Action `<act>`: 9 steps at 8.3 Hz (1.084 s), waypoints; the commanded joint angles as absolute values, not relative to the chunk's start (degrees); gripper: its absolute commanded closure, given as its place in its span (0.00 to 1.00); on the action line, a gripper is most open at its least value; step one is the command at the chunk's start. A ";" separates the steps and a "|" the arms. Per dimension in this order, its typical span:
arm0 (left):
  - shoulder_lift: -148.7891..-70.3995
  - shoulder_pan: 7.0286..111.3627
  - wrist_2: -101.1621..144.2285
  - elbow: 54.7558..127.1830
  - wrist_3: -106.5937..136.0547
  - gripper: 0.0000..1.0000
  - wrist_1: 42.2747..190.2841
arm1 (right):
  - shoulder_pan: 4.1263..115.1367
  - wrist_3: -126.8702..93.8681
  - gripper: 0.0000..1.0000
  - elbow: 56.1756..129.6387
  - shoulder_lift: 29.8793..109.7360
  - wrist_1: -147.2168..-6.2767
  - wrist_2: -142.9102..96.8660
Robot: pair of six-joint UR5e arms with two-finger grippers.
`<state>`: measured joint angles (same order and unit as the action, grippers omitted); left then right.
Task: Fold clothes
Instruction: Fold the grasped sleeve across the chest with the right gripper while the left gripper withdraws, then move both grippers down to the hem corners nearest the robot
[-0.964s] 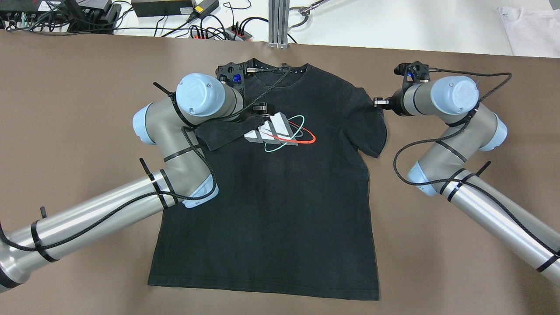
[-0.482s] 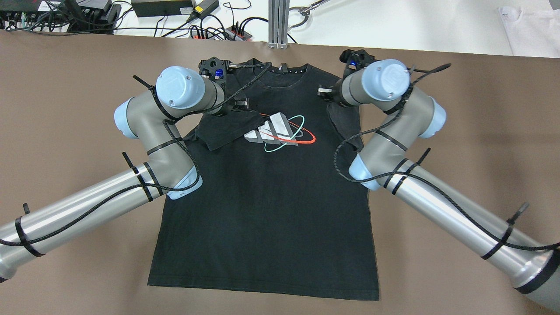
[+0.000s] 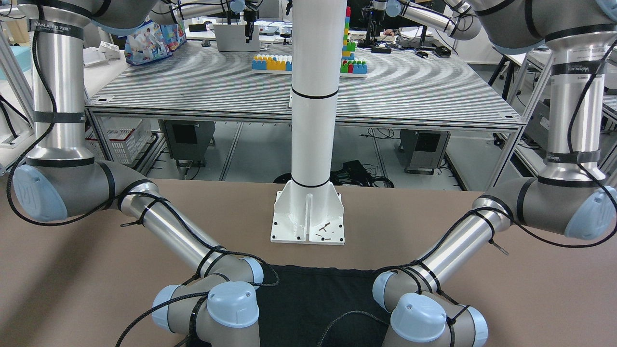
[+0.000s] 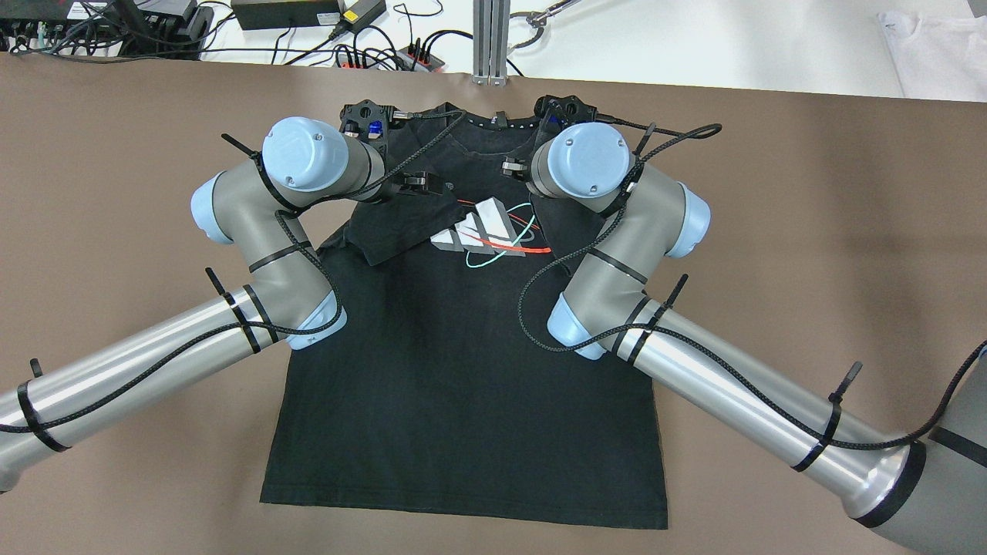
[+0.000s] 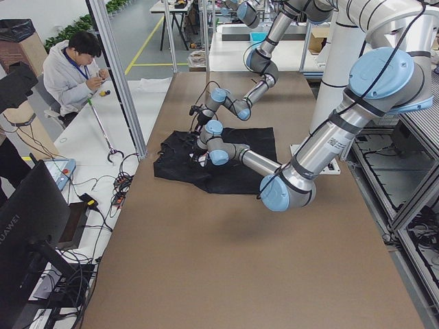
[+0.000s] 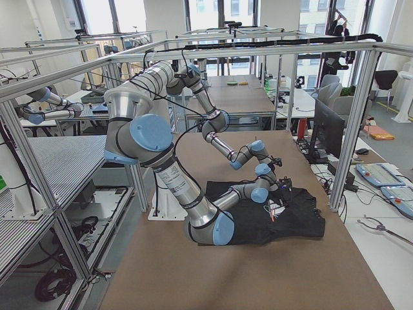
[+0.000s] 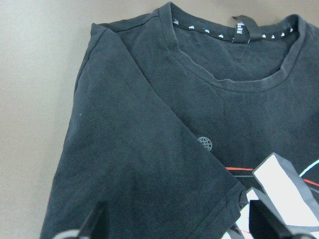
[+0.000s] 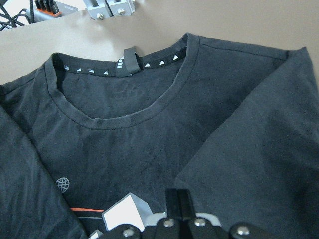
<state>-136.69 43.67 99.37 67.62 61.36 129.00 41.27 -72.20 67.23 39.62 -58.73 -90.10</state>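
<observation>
Right claw clamped on sleeve of black shirt, holding it over chest for the fold; left claw apart, folded sleeve lying just below it

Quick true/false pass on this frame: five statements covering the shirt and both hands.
1. The T-shirt lies print side up. True.
2. The left hand is shut on fabric. False: its fingers stand apart above the folded-in sleeve.
3. The right hand is shut at the other sleeve, at its edge. True.
4. The bottom hem is folded up. False: it lies flat, unfolded.
5. The white base plate stands on the shirt. False: it stands on the table, apart from it.
</observation>
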 commanded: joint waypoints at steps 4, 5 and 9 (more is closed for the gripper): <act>-133.62 43.25 99.32 74.51 62.84 0.00 129.02 | 38.95 -68.38 0.05 72.48 40.59 -58.97 -90.17; -129.68 42.89 99.32 79.14 65.63 0.00 129.11 | 36.76 -69.51 0.05 75.55 42.87 -59.24 -89.91; -110.61 35.09 97.74 101.29 81.27 0.00 129.02 | 29.56 -80.57 0.06 103.10 62.16 -65.12 -89.83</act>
